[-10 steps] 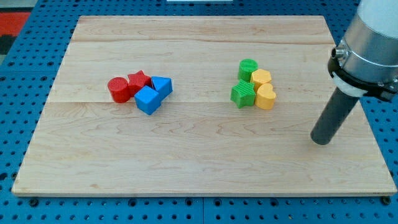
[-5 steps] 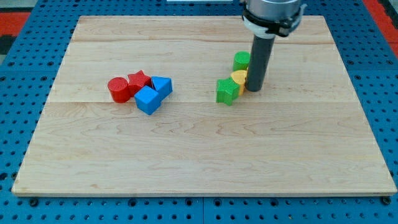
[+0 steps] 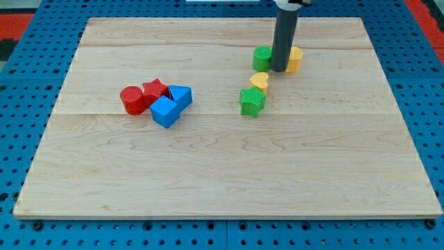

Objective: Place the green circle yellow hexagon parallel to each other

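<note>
wooden bench (image 3: pixel 208 180) first: toward the view's left, blue cube (image 3: pixel 164 111), blue triangle (image 3: pixel 181 96), red circle (image 3: pixel 132 99) and red star (image 3: pixel 155 89) huddle together. right of centre, green star (image 3: pixel 252 101) touches yellow heart (image 3: pixel 259 80). farther up, my tip (image 3: pixel 279 69) stands between green circle (image 3: pixel 261 58) and yellow hexagon (image 3: pixel 294 59), touching both. no jaws here, only a rod.

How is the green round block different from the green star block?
The green circle is round, while the green star has points. The green circle sits nearer the view's top, right beside my tip, with the yellow hexagon on my tip's other side; the green star sits lower, away from my tip, just below the yellow heart. Both are green, ridged and lie on the wooden board.
</note>
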